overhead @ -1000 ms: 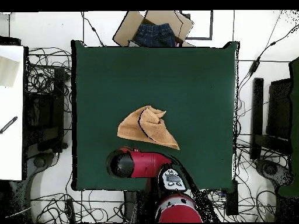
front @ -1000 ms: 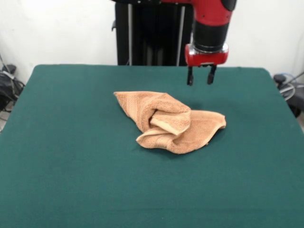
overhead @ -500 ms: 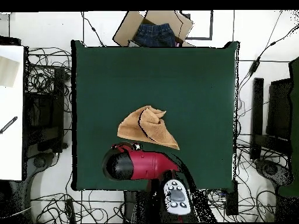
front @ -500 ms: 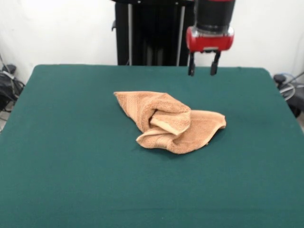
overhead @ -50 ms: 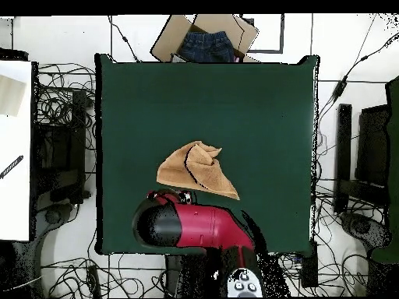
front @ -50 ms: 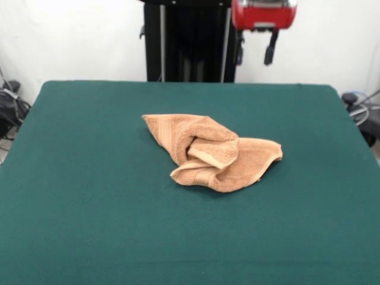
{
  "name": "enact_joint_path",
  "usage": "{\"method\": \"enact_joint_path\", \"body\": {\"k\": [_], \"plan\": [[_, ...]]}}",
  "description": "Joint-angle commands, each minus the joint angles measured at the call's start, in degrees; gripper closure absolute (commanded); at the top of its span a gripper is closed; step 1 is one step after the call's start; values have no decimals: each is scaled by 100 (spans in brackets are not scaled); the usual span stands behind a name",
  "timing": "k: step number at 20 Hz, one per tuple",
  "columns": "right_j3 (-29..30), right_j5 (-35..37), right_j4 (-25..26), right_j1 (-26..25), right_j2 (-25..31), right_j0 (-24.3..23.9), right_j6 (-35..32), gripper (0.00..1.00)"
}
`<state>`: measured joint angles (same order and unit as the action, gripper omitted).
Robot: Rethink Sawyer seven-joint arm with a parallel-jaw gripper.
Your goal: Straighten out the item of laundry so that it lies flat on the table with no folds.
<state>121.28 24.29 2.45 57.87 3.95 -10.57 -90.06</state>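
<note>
While the near stretch of the green table [front @ -50 ms: 89, 237] lies bare in the front view, the orange-tan towel [front @ -50 ms: 214, 151] sits bunched around the middle of it, one corner pointing off to the left, a thick roll doubled over its centre, and a rounded lobe spreading to the right. From above, the same towel [overhead @ -50 ms: 196, 170] reads as a rough triangle with a dark crease line curving across it, so several layers overlap and it is far from flat. Beyond the towel, over the table's far edge and well above the cloth, hangs the tool [front @ -50 ms: 255, 50], its two dark fingers [front @ -50 ms: 269, 52] spread apart with nothing between them; the red arm [overhead @ -50 ms: 187, 226] covers it in the overhead view. The risk from here, as I judge it, lies in the choice of grasp point: a pinch on the central roll would likely catch more than one layer, and a pull would then drag the whole bundle across the felt-like top instead of opening it. A grasp on a single free corner, such as the left point, looks safer, though a shallow descent might close on nothing.
</note>
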Motion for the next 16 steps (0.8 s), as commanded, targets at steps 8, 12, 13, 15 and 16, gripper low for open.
{"method": "enact_joint_path", "body": {"k": [8,12,13,15,16], "plan": [[301,1940,-562,1430,268,204,-366,0],[355,1907,-573,1467,269,164,-297,0],[396,1833,-569,1453,273,128,-257,0],[486,1674,-556,1431,281,39,-147,0],[536,1613,-552,1433,281,-24,-65,0]]}}
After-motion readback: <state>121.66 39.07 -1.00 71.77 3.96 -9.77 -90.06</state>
